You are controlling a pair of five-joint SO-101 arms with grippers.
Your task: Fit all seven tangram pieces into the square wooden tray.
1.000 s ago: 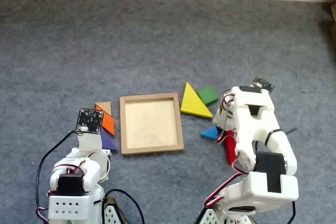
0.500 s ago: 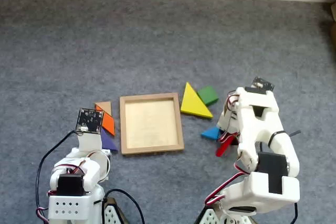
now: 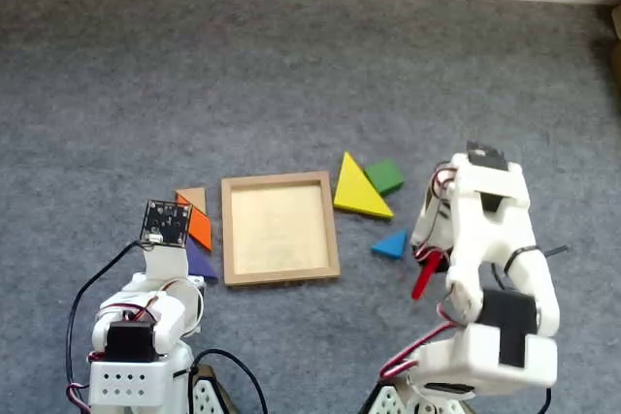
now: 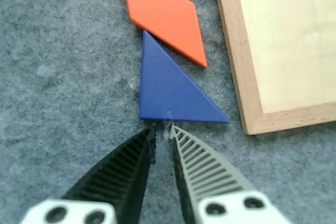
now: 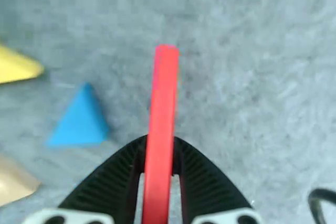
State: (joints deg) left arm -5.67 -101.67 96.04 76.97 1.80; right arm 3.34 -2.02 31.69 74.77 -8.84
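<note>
High view: the tray (image 3: pixel 279 228) lies empty. Your right gripper (image 3: pixel 428 261) holds the red piece (image 3: pixel 421 283) on edge, just beside the blue triangle (image 3: pixel 391 243). Clear the tray's rim before you lower.

Left wrist view: the left gripper (image 4: pixel 161 134) is pinched together on nothing, with its tips at the navy triangle (image 4: pixel 170 90).

Right wrist view: the jaws clamp the red piece squarely. Tilt it flat and seat it in a corner.

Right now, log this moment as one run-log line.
right end effector: shut on red piece, held edge-on | left end effector: shut, at dark blue triangle | wooden tray: six pieces outside on carpet
</note>
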